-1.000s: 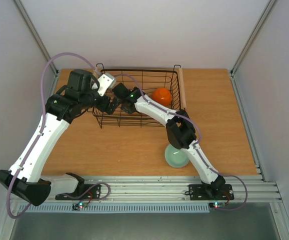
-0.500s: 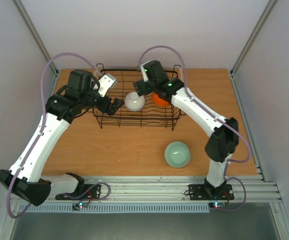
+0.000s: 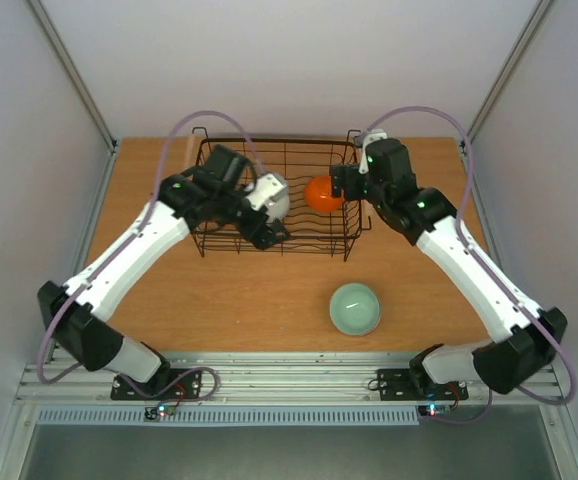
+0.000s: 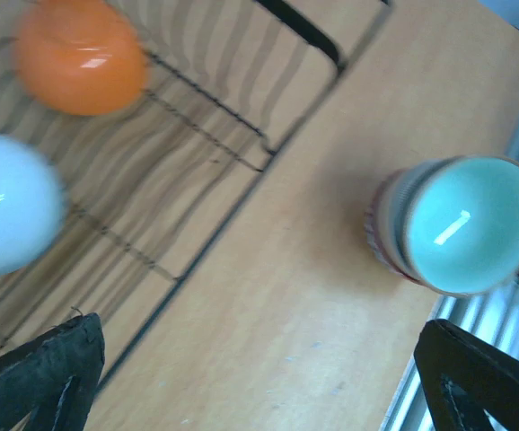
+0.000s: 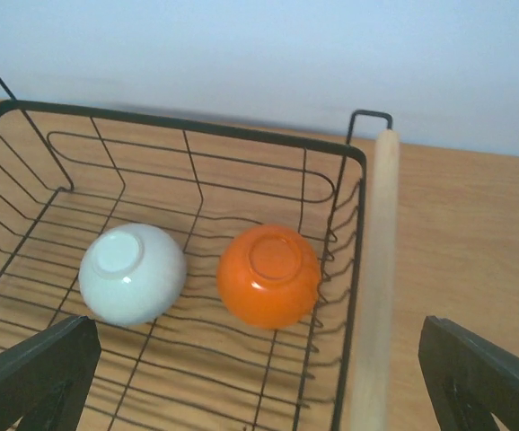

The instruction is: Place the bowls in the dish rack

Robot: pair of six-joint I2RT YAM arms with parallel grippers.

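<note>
The dish rack (image 3: 289, 142) stands at the back middle of the table. A white bowl (image 3: 272, 197) and an orange bowl (image 3: 322, 193) lie upside down inside it; both show in the right wrist view, white (image 5: 132, 272) and orange (image 5: 268, 274). A stack of bowls with a celadon one on top (image 3: 355, 308) stands on the table in front of the rack, also in the left wrist view (image 4: 461, 224). My left gripper (image 3: 269, 235) is open and empty over the rack's front edge. My right gripper (image 3: 342, 190) is open and empty at the rack's right end.
The rack's right wooden handle (image 5: 376, 269) lies just under my right gripper. A metal rail (image 3: 289, 365) runs along the table's near edge. Walls close in both sides and the back.
My right gripper rose from the white bowl in the rack and drew back to the rack's right end. My left arm swung right, over the rack's front.
</note>
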